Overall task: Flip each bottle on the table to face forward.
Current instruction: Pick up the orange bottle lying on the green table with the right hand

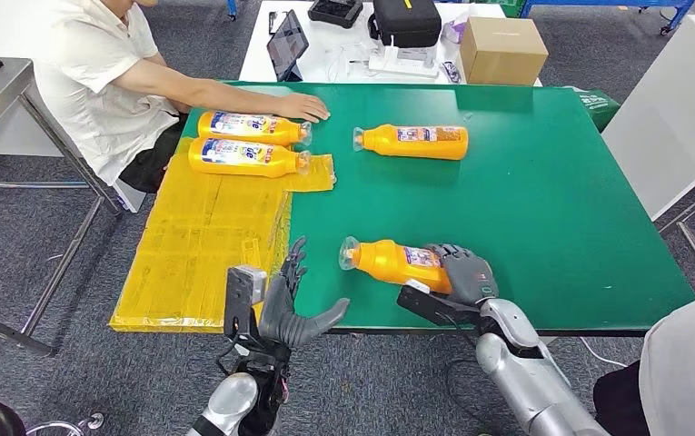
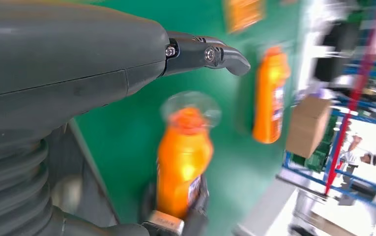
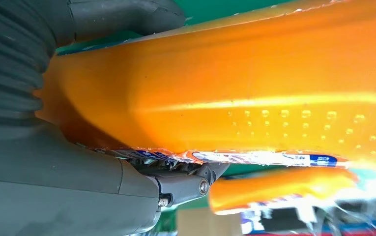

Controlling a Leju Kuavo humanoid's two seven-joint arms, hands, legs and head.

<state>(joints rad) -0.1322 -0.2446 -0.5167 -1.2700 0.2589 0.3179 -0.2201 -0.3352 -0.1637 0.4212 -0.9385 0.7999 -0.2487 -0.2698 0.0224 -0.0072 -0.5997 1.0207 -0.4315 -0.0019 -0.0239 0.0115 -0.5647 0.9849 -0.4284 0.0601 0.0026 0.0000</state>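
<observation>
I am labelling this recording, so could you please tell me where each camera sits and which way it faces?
Head view: high on the body, facing down at the green table; both silver arms show, right hand gripping the nearest orange plastic bottle, left hand open.
Left wrist view: behind the left hand, facing across the table.
Right wrist view: behind the right hand, pressed against that bottle.
All three views share that bottle.

Silver arms; dark grey hands: left hand (image 1: 291, 304), right hand (image 1: 464, 271); ribbed grey wrist covers; screws at finger joints.
</observation>
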